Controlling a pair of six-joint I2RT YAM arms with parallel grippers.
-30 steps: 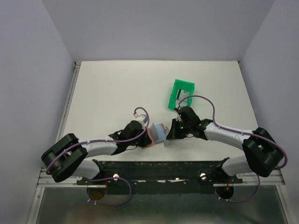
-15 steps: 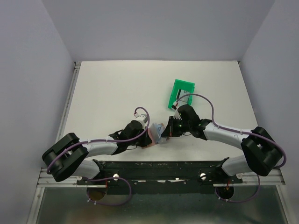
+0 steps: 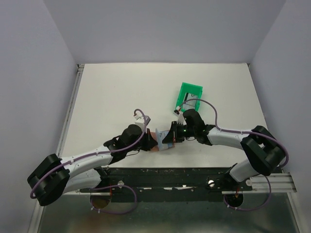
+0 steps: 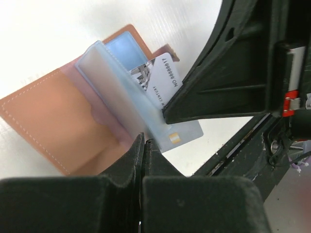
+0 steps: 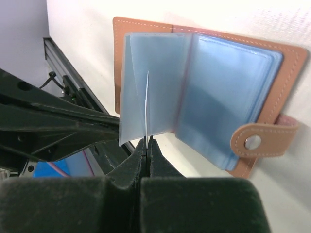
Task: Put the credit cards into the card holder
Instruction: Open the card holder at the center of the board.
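White table [image 3: 112,97], grey walls [image 3: 160,29]; left jaws clench the card holder [image 4: 53,121], right jaws pinch a credit card [image 4: 167,80]

Leather card holder [image 4: 43,126] (glossy plastic sleeves [image 5: 228,87])

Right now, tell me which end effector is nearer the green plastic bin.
Right. The right end effector lies near-left of the green plastic bin; the left end effector is farther to the left.

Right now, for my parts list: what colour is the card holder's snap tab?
The snap tab: tan-brown, pale stitching, silver stud; best in right wrist view.
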